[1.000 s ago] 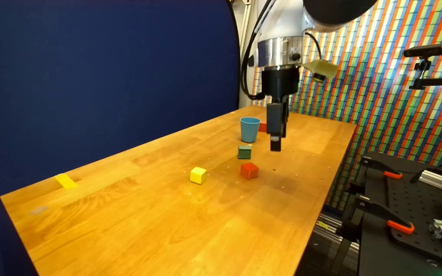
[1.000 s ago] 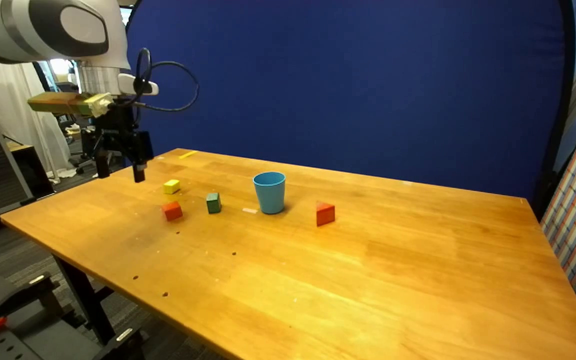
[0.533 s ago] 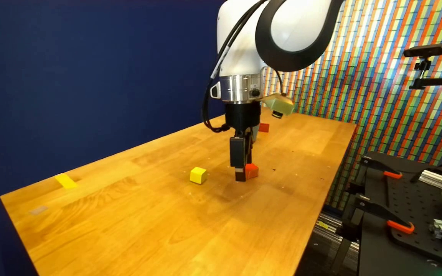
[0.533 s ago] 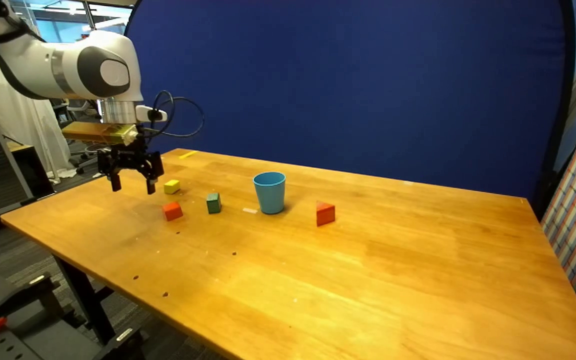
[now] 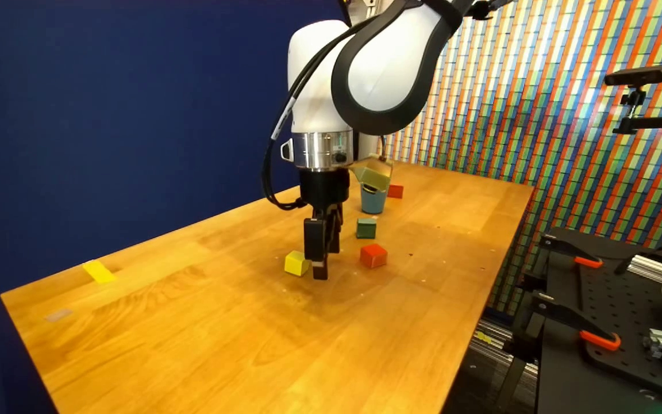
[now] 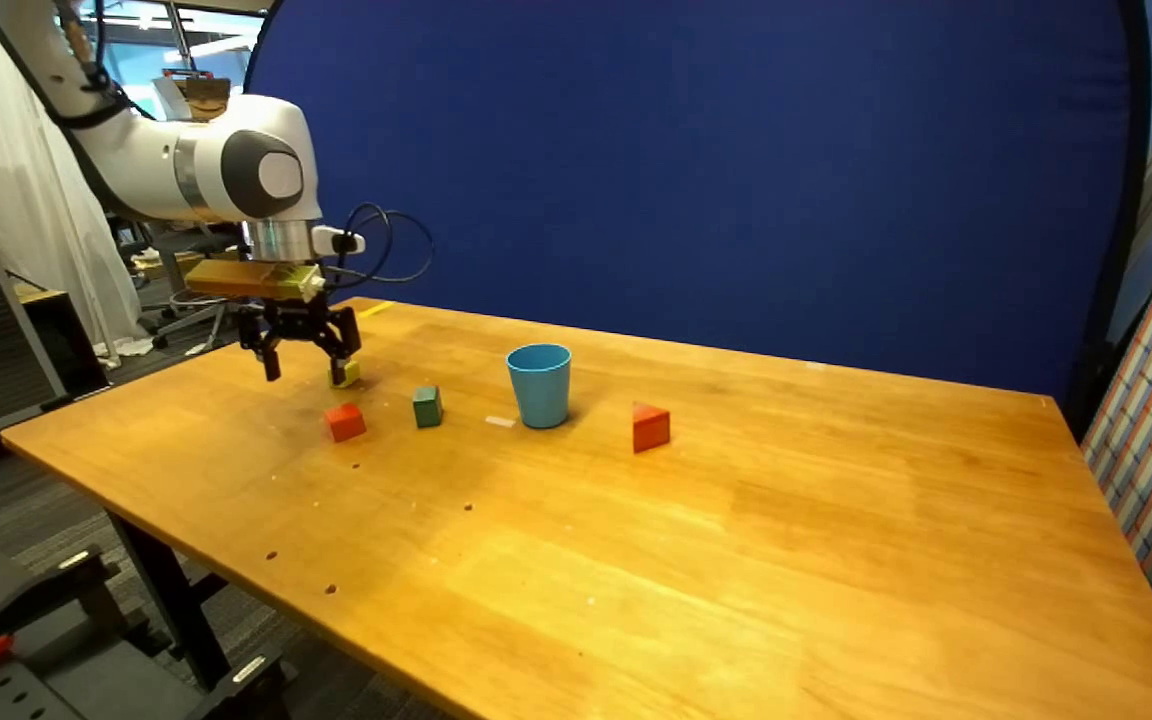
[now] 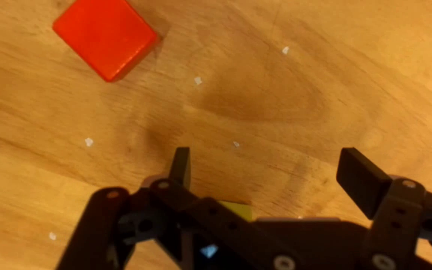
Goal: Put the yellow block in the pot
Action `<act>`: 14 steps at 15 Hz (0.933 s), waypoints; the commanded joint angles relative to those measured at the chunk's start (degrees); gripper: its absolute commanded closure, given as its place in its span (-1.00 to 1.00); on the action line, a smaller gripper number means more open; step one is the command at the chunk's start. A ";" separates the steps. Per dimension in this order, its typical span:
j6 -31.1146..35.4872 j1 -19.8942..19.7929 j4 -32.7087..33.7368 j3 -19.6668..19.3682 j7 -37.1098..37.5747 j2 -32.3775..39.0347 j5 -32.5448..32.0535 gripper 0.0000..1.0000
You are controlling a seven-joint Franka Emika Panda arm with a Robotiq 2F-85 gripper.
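Observation:
The yellow block (image 5: 295, 263) is a small bright yellow cube on the wooden table. In an exterior view it is partly covered by a fingertip, and its right side (image 6: 352, 374) shows. In the wrist view only a corner of the yellow block (image 7: 240, 210) shows under the gripper's links. My gripper (image 5: 327, 260) is open and empty, low over the table beside the block; it also shows in the other views (image 6: 305, 374) (image 7: 266, 162). The pot is a blue cup (image 6: 540, 388) standing upright, away from the gripper; the wrist camera mount covers its top in an exterior view (image 5: 372, 202).
A red cube (image 5: 373, 256) and a green cube (image 5: 366, 229) sit between the gripper and the pot's side of the table. A red wedge-shaped block (image 6: 651, 428) stands beyond the pot. A yellow tape strip (image 5: 99, 271) lies at the table's far edge.
My gripper has come down and moved across to beside the yellow block, its jaws staying open. It is as widely open as one second ago. Blocks and pot have not moved.

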 commanded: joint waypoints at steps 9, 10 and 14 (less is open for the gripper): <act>1.62 2.85 12.20 -3.47 -0.07 9.87 -3.46 -1.00; 1.60 3.49 12.59 -3.98 0.20 9.68 -4.25 -0.50; 0.99 5.23 13.76 -5.11 0.92 9.42 -6.02 0.03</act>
